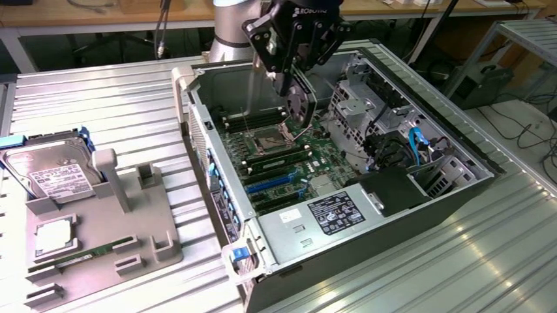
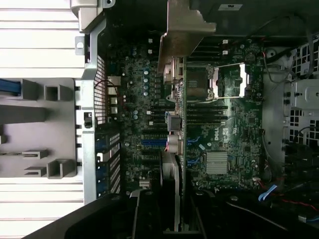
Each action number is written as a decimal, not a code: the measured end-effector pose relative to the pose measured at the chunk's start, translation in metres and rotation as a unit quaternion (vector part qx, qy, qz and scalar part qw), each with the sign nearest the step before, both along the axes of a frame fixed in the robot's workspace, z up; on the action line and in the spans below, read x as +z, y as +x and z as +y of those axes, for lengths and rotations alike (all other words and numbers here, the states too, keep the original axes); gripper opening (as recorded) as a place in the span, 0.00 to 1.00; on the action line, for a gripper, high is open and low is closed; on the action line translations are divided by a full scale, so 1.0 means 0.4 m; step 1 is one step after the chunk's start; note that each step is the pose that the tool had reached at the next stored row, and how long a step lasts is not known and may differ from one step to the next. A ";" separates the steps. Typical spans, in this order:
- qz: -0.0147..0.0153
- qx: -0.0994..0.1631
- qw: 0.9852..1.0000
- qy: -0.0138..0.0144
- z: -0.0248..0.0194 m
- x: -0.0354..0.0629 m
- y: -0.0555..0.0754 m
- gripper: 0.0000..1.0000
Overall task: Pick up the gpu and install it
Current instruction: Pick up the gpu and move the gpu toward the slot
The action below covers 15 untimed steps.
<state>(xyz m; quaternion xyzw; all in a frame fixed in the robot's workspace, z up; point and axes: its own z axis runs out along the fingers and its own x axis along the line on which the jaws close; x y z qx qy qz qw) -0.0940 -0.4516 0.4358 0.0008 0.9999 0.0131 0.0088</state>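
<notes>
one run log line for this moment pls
gripper: shut on gpu | gpu: on edge, above motherboard, not seated | case: open, on its side

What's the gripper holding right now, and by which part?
The gripper holds the gpu by its upper edge, above the open case.

A silver-grey cylindrical arm (image 1: 228, 29) carries a black, angular tool (image 1: 291, 79) marked with white lettering.
</notes>
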 end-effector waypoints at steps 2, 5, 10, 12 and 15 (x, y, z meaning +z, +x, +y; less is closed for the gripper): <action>0.000 0.000 1.000 0.000 0.000 0.000 0.009 0.27; 0.000 0.000 1.000 0.000 0.000 -0.001 0.026 0.27; 0.000 0.000 1.000 0.000 0.000 -0.002 0.055 0.27; 0.000 0.000 1.000 0.000 0.000 -0.002 0.065 0.27; 0.000 0.000 1.000 0.000 0.000 -0.003 0.084 0.27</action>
